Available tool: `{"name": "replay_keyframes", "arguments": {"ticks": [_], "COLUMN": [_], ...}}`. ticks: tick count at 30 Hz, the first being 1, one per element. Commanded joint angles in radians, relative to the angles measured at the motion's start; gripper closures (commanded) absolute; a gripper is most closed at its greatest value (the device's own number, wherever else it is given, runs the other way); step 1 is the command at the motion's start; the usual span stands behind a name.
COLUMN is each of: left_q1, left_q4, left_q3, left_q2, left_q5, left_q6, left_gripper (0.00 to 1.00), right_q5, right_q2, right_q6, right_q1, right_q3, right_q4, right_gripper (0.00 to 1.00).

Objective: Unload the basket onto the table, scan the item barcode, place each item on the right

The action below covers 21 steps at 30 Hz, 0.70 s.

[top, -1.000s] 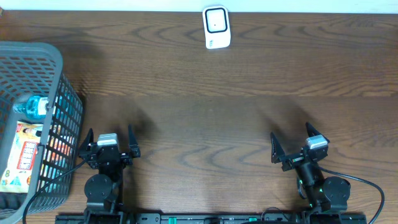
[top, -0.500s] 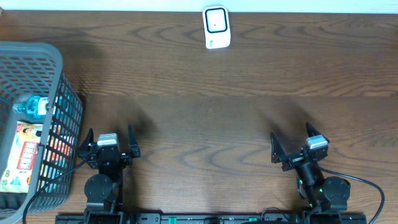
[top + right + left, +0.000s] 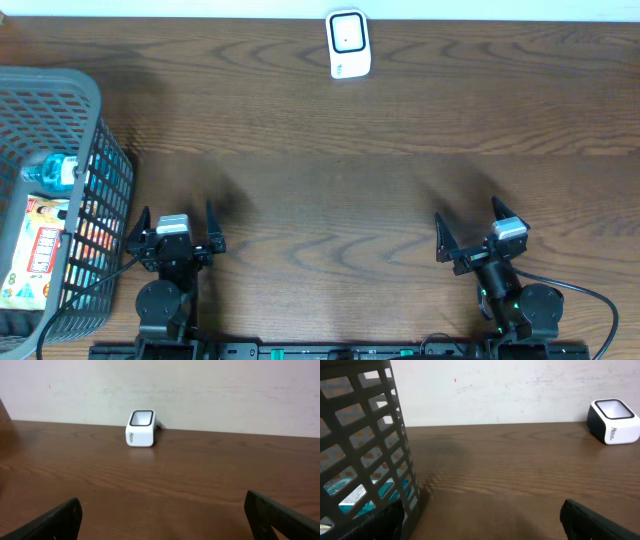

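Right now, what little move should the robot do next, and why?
Probably the left gripper should reach over the basket beside it. It and the right gripper stand open and empty, while the bottle and the box lie inside the basket, far from the scanner.

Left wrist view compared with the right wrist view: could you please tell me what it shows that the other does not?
Only the left wrist view shows the gray basket, with a teal-labelled item visible through its mesh, and the left tool, open. Only the right wrist view shows the right tool, also open. Both share the white scanner, the wooden table and the pale wall behind.
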<state>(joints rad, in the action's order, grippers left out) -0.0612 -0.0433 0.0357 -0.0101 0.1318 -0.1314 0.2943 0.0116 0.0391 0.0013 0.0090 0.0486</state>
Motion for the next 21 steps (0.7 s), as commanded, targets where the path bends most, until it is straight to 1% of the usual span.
{"name": "replay_keyframes", "arguments": {"ticks": [1,10,12,16,21], "left_q1": [0.004,0.004,0.004,0.004,0.004], "left_q4": [-0.015,-0.020,-0.023,-0.024,-0.084], "left_q3": [-0.032,-0.017,-0.003,0.026,0.084], "left_q2": [0.006,0.006,0.006,0.006,0.006], "left_q5": [-0.037,-0.229,-0.230,-0.231,-0.276], "left_q6": [0.030,0.057,0.098,0.145,0.149], "left_gripper": [0.00,0.00,0.00,0.00,0.00], "right_q5": [-0.005,-0.005,-0.005,-0.005,-0.005], "right_q2": [-0.006,-0.006,-0.006,-0.006,-0.006], "right_q6": [0.008,0.008,0.008,0.008,0.008], "right_q1": [0.007,0.007,0.007,0.007,0.007], "right_q3": [-0.003,-0.003,-0.003,-0.003,-0.003], "right_q4": [0.003,0.003,0.003,0.003,0.003], "right_gripper": [0.01,0.01,0.01,0.01,0.01]}}
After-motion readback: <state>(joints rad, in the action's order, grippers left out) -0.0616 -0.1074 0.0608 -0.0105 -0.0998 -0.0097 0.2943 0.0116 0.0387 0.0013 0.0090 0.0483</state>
